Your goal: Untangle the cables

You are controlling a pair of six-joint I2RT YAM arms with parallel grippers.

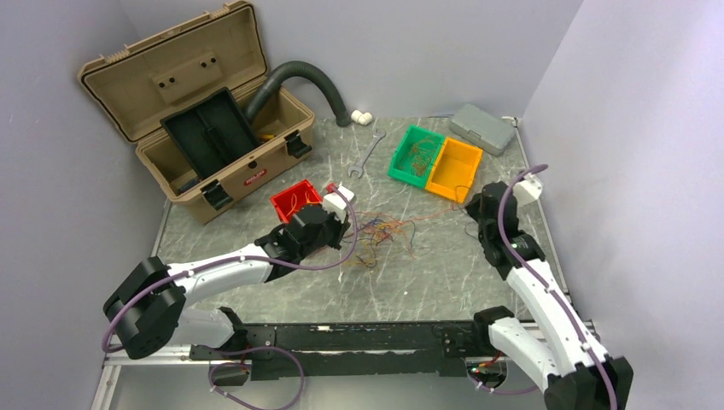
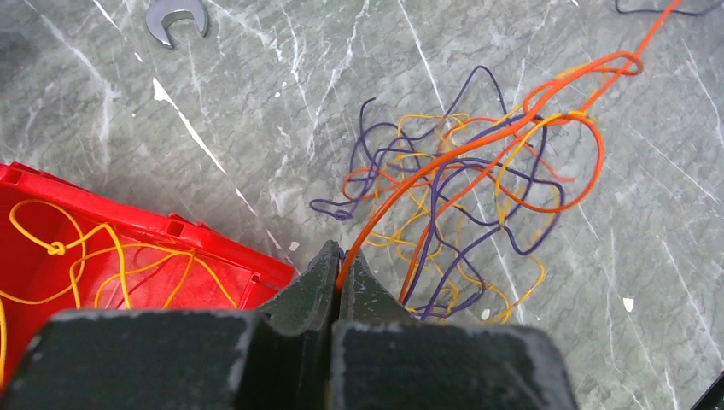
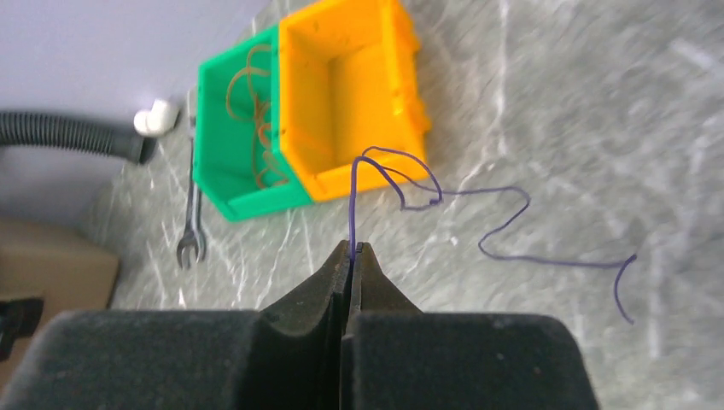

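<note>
Left gripper [image 2: 339, 256]: pressed together, pinching one orange wire [image 2: 444, 160] right at the tips.
Orange wire: running ahead and to the right of the left gripper, straight through the tangle [image 2: 452, 213], not yet free of it.
Tangle: just ahead of the left gripper on the table, a loose knot of purple, orange and yellow strands looped through one another.
Right gripper [image 3: 353, 249]: clamped shut on a single purple wire [image 3: 352, 205].
Purple wire: rising from the right gripper's tips, then trailing off to its right across the table, apart from every other strand.
Red bin [image 2: 196, 235]: close on the left of the left gripper, with yellow wires [image 2: 55, 248] inside.
Green bin [image 3: 205, 128]: ahead and left of the right gripper, with brownish-orange wires inside.
Orange bin [image 3: 408, 85]: directly ahead of the right gripper, touching the green bin; no wire visible inside.
Done, by the look of it: some strands sorted by colour into bins, one purple strand separated.
Left to do: most of the knot, with many purple, orange and yellow strands to draw out; roughly midway at best.
</note>
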